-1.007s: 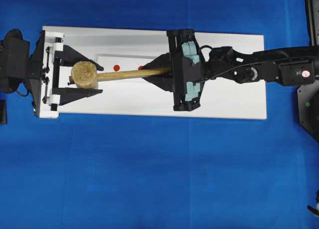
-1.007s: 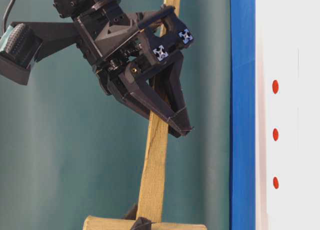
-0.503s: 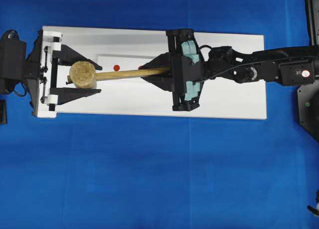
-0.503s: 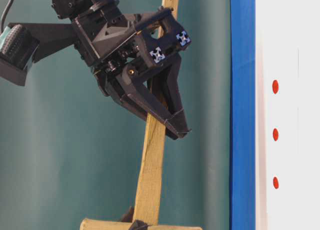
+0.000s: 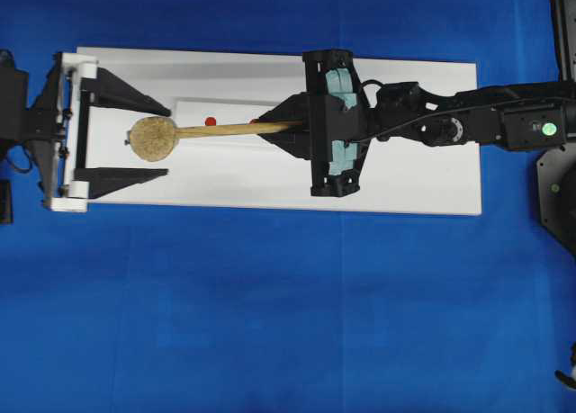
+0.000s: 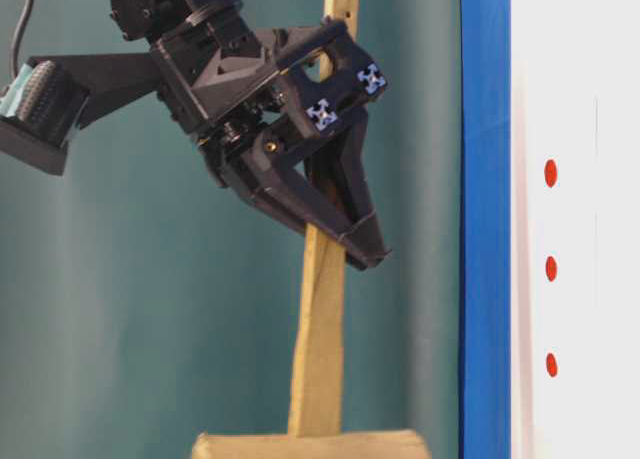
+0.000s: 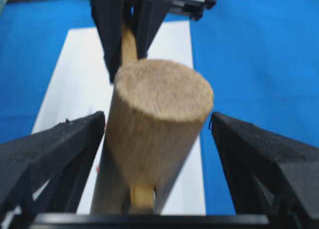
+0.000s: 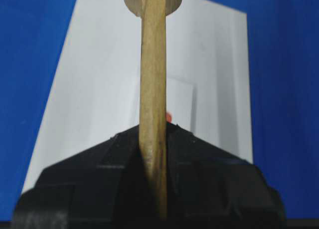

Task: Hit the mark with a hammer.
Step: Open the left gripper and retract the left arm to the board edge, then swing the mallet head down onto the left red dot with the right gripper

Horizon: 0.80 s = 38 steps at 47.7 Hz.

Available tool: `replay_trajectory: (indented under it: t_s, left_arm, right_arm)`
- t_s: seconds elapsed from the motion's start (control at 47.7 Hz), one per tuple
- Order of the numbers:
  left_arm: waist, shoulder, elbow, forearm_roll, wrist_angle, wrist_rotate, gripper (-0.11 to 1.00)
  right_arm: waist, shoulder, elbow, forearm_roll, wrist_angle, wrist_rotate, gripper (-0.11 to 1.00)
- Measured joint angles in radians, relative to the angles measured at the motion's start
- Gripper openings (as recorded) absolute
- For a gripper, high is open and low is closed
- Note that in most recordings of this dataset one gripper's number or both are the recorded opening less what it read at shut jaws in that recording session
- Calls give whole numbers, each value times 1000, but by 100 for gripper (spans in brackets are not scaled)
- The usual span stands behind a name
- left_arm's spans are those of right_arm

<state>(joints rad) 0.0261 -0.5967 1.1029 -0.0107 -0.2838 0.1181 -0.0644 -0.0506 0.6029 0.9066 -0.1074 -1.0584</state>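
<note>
Light wood fills the left wrist view: hammer (image 7: 157, 134) head between left gripper (image 5: 121, 131) fingers (image 7: 52, 151), spread wide, clear on both sides, touching nothing. Beyond, right gripper (image 5: 286, 130) clamped on the slim handle, carrying the hammer alone above the white board (image 5: 405, 175). Farther under the handle, red marks (image 5: 210, 121) on the board; head likely poised for the downward strike.

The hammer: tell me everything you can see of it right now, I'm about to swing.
The light-wood mallet has a thick cylindrical head with a rough end grain and a long, slim squared handle. It hangs above the white board, handle running toward the right tool, whose jaws are shut on it. The left tool stands open, its fingers clear of the head on both sides.
</note>
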Motion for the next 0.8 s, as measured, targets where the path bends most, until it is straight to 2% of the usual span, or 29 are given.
replay_trajectory:
  t_s: [0.189, 0.524, 0.629, 0.797]
  left_arm:
    - [6, -156, 58, 0, 112, -2, 84]
    - [8, -471, 127, 0, 403, -2, 83]
    - [8, -529, 141, 0, 448, -2, 83]
    - [8, -558, 150, 0, 457, 6, 82]
  right_arm:
    - [0, -25, 34, 35, 29, 0, 2]
    - [-2, -94, 106, 83, 41, 0, 2]
    - [0, -100, 115, 91, 41, 0, 2]
    - [-2, -100, 114, 94, 41, 0, 2]
